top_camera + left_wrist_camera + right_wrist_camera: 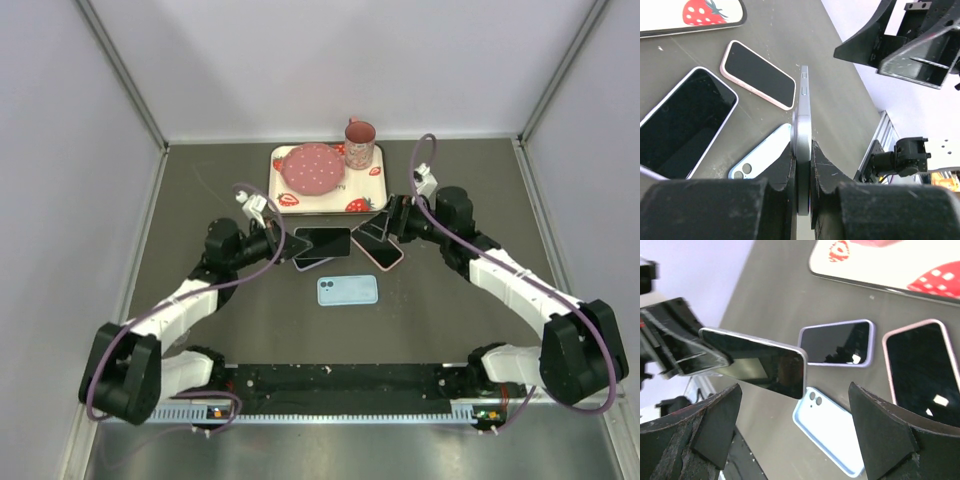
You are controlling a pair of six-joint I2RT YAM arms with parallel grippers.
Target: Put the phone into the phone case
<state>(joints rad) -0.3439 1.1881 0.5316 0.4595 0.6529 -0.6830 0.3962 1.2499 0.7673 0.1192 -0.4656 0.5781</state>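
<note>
Dark tabletop [840, 100], phone [803, 110] edge-up in the clamped left hand [802, 160], blue case [760, 157] flat nearby; right hand [795, 405] wide apart.

A lab test cell: white panel walls [60, 200], aluminium framing [122, 70].

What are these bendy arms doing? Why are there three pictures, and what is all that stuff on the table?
They are two robot arms bolted to a table. One picture looks down from above. The other two come from small cameras on each arm's wrist. Each arm ends in a pincer. The left pincer is squeezing a phone. The right pincer is wide open and holds nothing. On the table lie a light blue phone case, a phone in a lilac case, a phone in a pink case and a strawberry tray with a pink plate. A cup stands at its far corner.
</note>
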